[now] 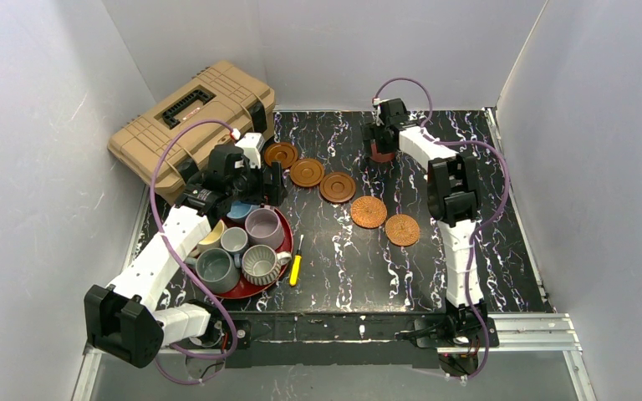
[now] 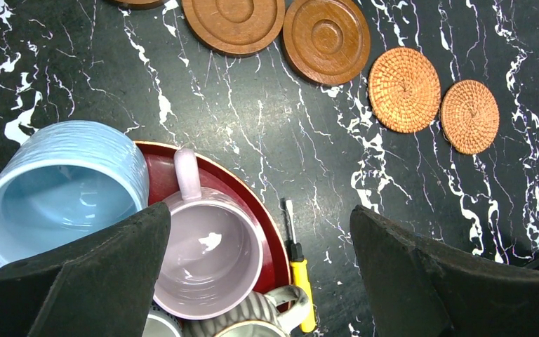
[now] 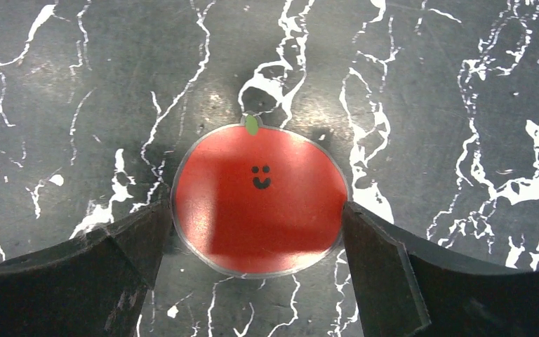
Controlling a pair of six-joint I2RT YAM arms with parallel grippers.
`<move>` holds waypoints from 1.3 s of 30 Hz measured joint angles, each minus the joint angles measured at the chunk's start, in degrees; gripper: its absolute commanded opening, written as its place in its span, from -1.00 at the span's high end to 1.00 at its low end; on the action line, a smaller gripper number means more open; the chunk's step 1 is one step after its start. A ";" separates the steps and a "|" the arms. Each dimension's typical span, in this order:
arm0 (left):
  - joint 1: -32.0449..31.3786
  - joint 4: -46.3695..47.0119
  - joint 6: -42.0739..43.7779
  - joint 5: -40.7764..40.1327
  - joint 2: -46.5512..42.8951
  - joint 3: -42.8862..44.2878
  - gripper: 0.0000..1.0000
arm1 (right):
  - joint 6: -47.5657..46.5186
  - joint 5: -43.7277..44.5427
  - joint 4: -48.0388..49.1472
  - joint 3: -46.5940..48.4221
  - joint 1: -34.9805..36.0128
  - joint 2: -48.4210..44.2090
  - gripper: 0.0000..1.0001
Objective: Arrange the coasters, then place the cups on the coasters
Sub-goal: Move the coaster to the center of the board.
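Three dark brown wooden coasters (image 1: 281,154) (image 1: 307,172) (image 1: 337,186) and two woven coasters (image 1: 369,211) (image 1: 402,230) lie in a diagonal row. The red coaster (image 3: 260,200), with a smiley face, lies flat on the table. My right gripper (image 3: 256,225) is open and straddles it, a fingertip at each edge. The cups stand crowded on a red tray (image 1: 255,288): mauve cup (image 2: 210,260), light blue cup (image 2: 63,189), ribbed cup (image 1: 261,263), grey-green cup (image 1: 216,269). My left gripper (image 2: 260,232) hangs open above the mauve cup, holding nothing.
A yellow-handled screwdriver (image 1: 296,269) lies just right of the tray. A tan toolbox (image 1: 192,117) sits at the back left, half off the black marbled table (image 1: 468,192). Grey walls close in three sides.
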 measured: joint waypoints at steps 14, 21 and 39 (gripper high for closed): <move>0.00 -0.02 0.00 -0.02 0.02 -0.31 -0.96 | 0.46 -0.20 -5.57 2.03 -1.88 -0.04 -0.97; 0.00 -0.02 -0.02 0.02 0.02 -0.31 -0.96 | 0.46 -0.13 -5.20 0.94 -3.65 -0.42 -0.94; 0.00 0.00 -0.09 0.46 0.00 -0.44 -0.99 | 8.66 4.11 1.16 -37.48 -6.43 -25.64 -0.89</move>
